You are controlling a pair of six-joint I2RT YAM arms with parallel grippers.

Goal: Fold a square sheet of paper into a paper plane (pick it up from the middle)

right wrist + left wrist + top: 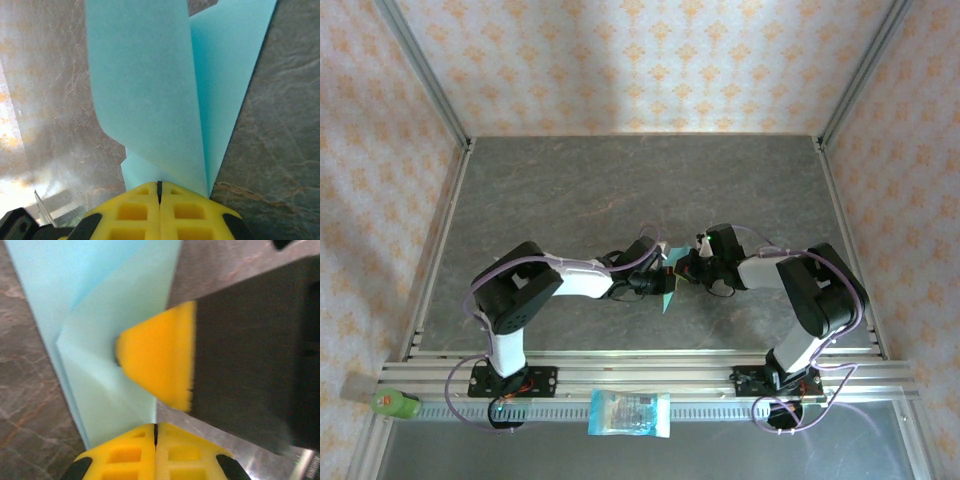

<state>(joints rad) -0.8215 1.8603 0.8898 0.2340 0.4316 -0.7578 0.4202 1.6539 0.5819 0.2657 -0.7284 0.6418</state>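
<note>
Folded teal paper [150, 90] at the centre of the top view, over the grey table [570, 190], left gripper [156, 432] clenched on one edge, right gripper [160, 192] clenched on the other, fingertips nearly meeting

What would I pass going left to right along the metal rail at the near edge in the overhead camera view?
small green object → left arm's base → blue-and-white packet → right arm's base
</note>
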